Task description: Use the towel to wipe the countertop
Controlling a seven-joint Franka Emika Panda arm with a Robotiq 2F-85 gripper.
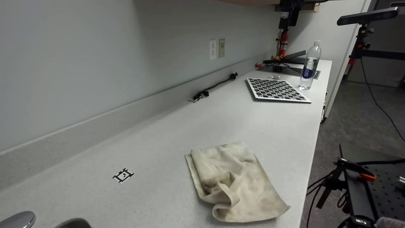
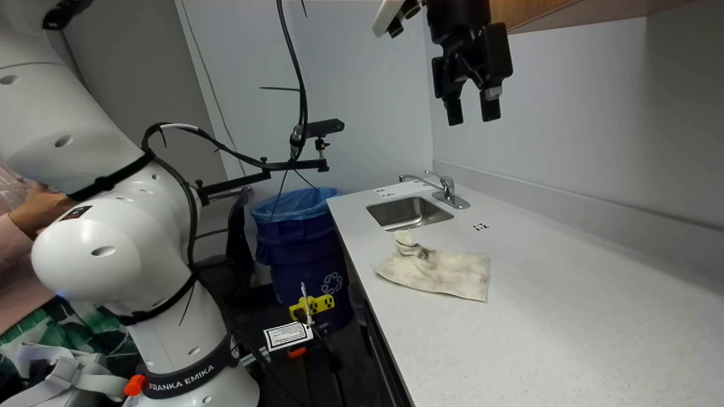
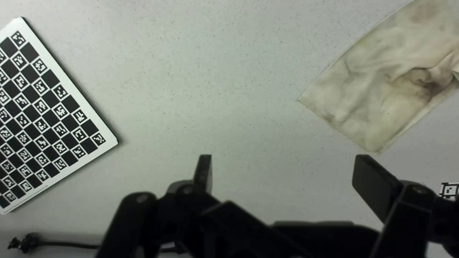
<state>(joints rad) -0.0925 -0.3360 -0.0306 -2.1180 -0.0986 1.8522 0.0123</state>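
Finding the Robotiq gripper (image 2: 473, 115) spread wide, holding nothing, high above the white countertop (image 2: 543, 316), judged the step in hand as the reach, ahead of any grasp. Located the cream towel (image 2: 452, 272) on the countertop near its front edge, with a rumpled, stained fold; saw it at the upper right of the wrist view, likely not straight below. Put down as next move: a sideways shift, a descent onto the raised fold, a firm pinch, then a low pressed drag. Noted the fiducial marker (image 2: 480, 226) and stainless-steel sink (image 2: 416, 213) near the towel. Saw the ChArUco board (image 3: 39, 122) well apart, with the clear water bottle (image 1: 310, 68) just beside it. Advised stopping strokes short of both.
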